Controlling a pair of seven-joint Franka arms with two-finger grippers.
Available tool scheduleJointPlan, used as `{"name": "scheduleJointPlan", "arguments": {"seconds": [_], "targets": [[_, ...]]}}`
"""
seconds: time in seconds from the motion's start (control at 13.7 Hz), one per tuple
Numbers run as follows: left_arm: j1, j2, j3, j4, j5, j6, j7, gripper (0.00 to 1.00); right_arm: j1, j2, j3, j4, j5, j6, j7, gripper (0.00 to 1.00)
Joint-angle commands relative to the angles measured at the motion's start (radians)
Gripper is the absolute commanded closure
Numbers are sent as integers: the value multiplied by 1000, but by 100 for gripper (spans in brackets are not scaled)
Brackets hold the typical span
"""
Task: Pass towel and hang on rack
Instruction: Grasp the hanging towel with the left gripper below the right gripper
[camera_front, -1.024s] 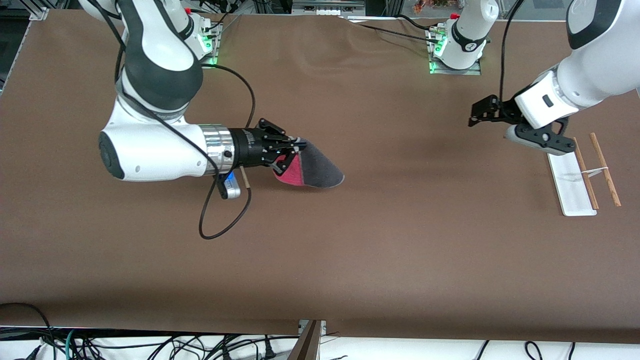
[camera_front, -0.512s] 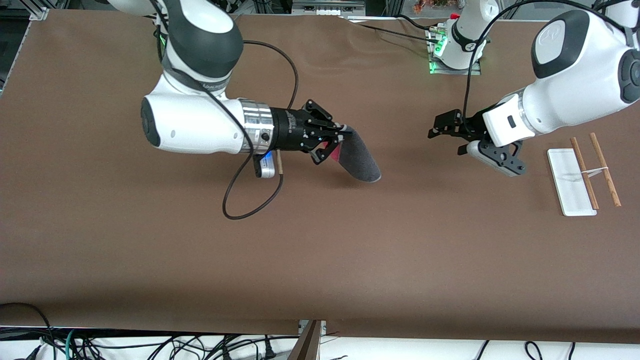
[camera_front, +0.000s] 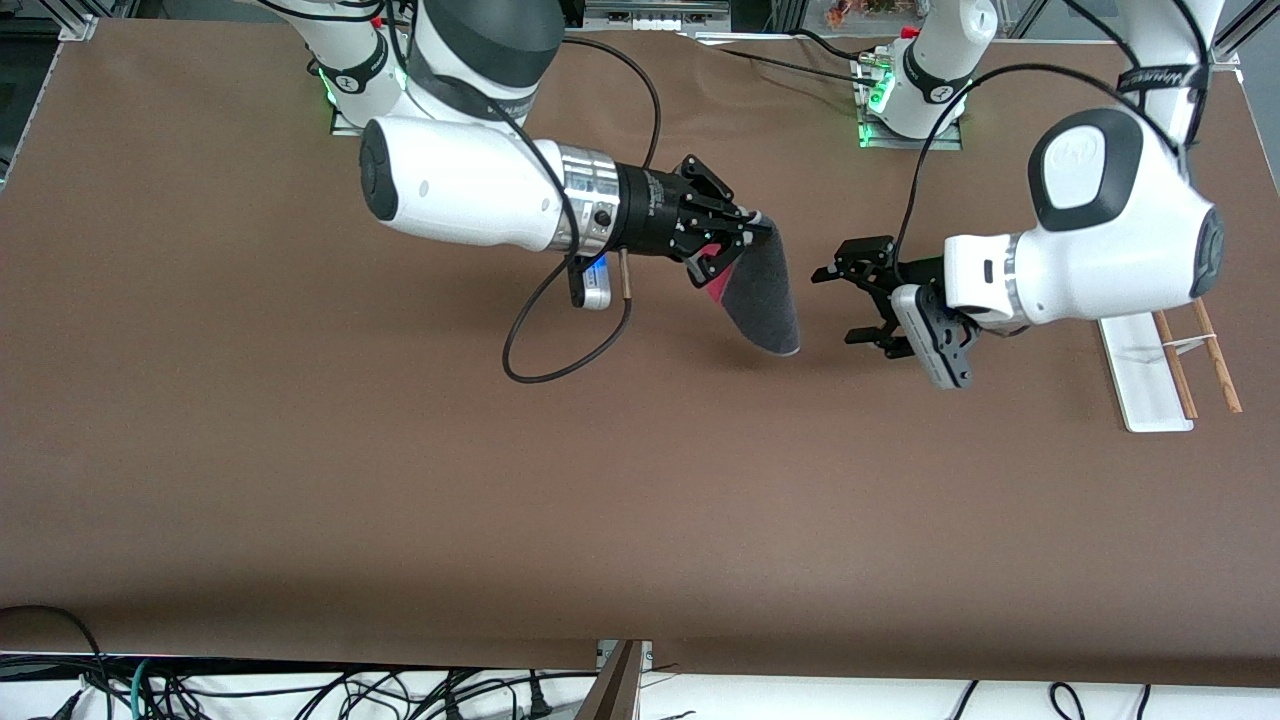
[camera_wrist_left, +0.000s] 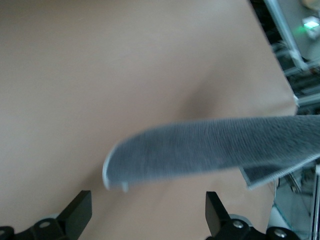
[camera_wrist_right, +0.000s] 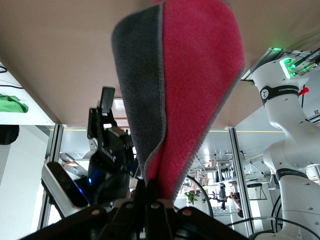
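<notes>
Right gripper, upper middle of the front frame, up in the air over the table; jaws clamped tight on one corner of the towel. Towel hanging down from that pinch in a folded drape, dark grey face toward the front camera, a sliver of pink-red showing at its inner edge (much more pink in the right wrist view, where both faces fan out from the fingertips at the bottom of the frame).

Left gripper, just right of centre in the front frame, likewise in the air, pointed at the towel; jaws spread wide, holding nothing. Near the towel's hanging end, not touching. In the left wrist view, two dark fingertips at the bottom corners, the grey towel stretched across the middle of the frame between and above them.

Rack at the right edge of the front frame, on the table at the left arm's end: white base, two brown rods alongside, partly hidden by the left arm.
</notes>
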Motion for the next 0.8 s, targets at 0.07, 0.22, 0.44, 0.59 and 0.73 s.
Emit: {"name": "scheduleJointPlan", "arguments": {"seconds": [0.07,0.22,0.44,0.59,0.73], "targets": [[15,62,-3,18,-106,-8,341,0,18,-10,-5,1,-32,24,33,100],[9,66,-3,7,-120,-14,449,0,19,-10,-5,1,-32,29,33,100],[0,71,-4,0,-126,-17,541,0,19,-10,-5,1,-34,29,35,100],[-3,101,-9,-2,-169,-17,636,0,19,-10,-7,1,-34,29,35,100],[-4,132,-9,0,-203,-14,731,3,19,-11,-7,1,-34,29,33,100]]}}
